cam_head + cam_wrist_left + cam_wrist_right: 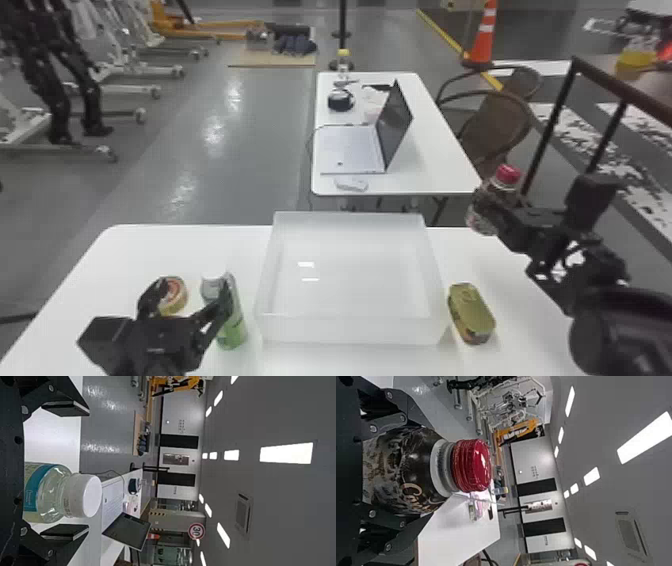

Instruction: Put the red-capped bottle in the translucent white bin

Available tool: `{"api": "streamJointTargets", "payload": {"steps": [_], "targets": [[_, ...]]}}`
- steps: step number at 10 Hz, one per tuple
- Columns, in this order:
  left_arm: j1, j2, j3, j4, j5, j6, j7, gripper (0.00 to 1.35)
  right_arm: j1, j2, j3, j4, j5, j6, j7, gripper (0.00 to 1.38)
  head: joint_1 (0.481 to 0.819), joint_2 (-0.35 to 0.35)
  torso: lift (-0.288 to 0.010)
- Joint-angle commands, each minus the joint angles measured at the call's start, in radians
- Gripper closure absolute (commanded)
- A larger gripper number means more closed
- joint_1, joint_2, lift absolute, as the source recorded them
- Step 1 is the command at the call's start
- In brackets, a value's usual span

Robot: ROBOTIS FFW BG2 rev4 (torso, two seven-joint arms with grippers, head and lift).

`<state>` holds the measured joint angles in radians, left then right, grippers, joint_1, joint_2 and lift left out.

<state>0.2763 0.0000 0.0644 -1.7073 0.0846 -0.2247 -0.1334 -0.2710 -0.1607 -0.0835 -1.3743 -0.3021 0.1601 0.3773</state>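
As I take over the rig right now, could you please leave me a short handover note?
Right claw: shut on the red-capped bottle, held up, off to the right of the translucent white bin in the head view.
Left claw: open, by the white-capped bottle, left of the bin.
Bin: on the table; a gold-lidded tin stands on its right.
Done: red-capped bottle grasped.
Left: bring it over the bin, lower it inside, release, and withdraw the claw.
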Motion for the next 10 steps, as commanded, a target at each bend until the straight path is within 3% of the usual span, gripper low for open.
{"api": "streamJointTargets", "payload": {"steps": [1, 7, 10], "targets": [[-0.002, -0.003, 0.0, 0.0, 0.004, 0.008, 0.0, 0.26, -0.065, 0.003, 0.065, 0.067, -0.025, -0.025, 0.0, 1.25, 0.549, 0.0, -0.1], [-0.002, 0.003, -0.005, 0.0, 0.011, 0.025, 0.001, 0.26, -0.185, 0.044, 0.327, 0.29, -0.15, -0.09, -0.02, 1.25, 0.549, 0.0, -0.1], [0.003, 0.006, -0.005, 0.0, 0.023, 0.028, 0.003, 0.26, -0.206, 0.046, 0.424, 0.37, -0.173, -0.094, -0.024, 1.25, 0.549, 0.0, -0.1]]}}
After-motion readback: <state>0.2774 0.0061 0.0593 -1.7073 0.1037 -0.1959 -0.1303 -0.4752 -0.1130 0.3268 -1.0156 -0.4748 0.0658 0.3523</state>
